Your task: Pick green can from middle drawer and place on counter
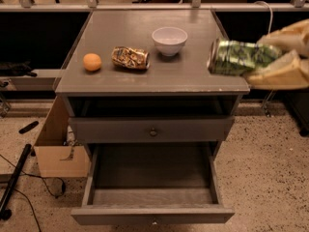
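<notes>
Hand (268, 58) grasps green can (235, 57), tilted sideways, at bench (120, 83) right edge; middle drawer (152, 197) stands open.

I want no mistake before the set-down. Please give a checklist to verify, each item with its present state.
1. The green can held in the tool, at the right edge of the counter: ok.
2. Can upright: not ok, it lies sideways.
3. Bare counter beside the can: ok.
4. The bowl apart from the can: ok.
5. The middle drawer empty: ok.
6. Can's gap above the counter: the can is held clear of it, but how wide the gap is, cannot tell.
</notes>
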Controlling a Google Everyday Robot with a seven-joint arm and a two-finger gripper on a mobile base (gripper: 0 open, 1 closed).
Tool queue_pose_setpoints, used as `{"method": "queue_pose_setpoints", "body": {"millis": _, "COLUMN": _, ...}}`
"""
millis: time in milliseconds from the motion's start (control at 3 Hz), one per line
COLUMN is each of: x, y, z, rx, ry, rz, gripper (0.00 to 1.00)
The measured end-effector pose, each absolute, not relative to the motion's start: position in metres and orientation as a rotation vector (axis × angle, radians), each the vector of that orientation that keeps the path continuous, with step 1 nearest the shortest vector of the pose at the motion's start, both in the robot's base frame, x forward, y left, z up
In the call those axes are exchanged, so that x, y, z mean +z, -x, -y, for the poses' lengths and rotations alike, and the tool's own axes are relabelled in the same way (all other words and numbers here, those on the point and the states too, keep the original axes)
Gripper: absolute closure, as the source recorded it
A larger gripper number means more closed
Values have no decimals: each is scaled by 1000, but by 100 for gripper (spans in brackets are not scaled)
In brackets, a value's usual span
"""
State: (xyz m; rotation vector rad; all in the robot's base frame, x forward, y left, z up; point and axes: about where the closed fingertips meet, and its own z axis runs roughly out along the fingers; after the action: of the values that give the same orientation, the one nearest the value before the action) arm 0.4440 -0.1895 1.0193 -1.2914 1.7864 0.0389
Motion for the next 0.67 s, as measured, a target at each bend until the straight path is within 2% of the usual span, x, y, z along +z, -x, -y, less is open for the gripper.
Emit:
{"method": "queue_pose_setpoints", "body": {"millis": 333, "x": 1057, "y": -456, "z": 175, "rx": 15, "ry": 1278, "rz": -1737, "gripper": 100}}
{"method": "queue_pose_setpoints", "body": {"millis": 667, "x": 1055, "y": -453, "z": 177, "rx": 13, "ry": 1281, "rz": -1739, "gripper": 100}}
